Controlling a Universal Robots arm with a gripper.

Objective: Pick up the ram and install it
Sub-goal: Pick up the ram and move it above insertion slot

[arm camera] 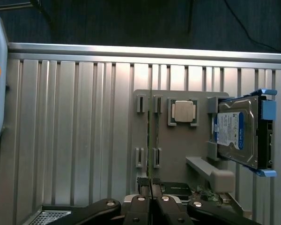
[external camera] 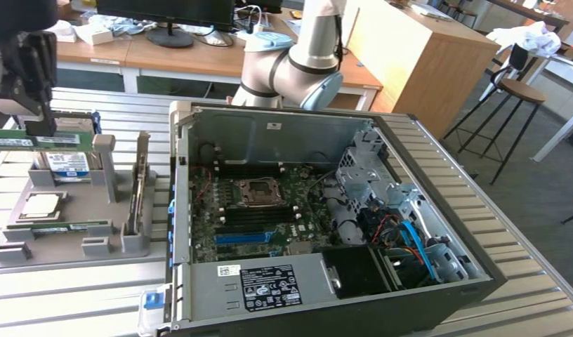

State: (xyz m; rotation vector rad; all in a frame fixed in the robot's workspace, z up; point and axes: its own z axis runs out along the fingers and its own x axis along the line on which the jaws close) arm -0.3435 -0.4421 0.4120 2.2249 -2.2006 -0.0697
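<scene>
In the exterior view's upper left, the jaws held the ram (external camera: 10, 142) above the tray (external camera: 71, 246), beside the open computer (external camera: 267, 140); the wrist view showed them pinched nearly shut.

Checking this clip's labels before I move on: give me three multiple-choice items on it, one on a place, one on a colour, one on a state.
1. Where is the end effector?
A. Over the grey parts tray
B. Inside the computer case
C. Over the wooden desk

2. What colour is the label on the hard drive?
A. Red
B. Blue and white
C. Yellow

3. How does the end effector stand?
A. Wide open and empty
B. Shut on the ram
C. Shut on the hard drive

Answers:
1 A: it hangs above the tray at the exterior view's left.
2 B: the wrist view shows the label blue and white.
3 B: the thin green stick sits between its closed fingers.
</scene>
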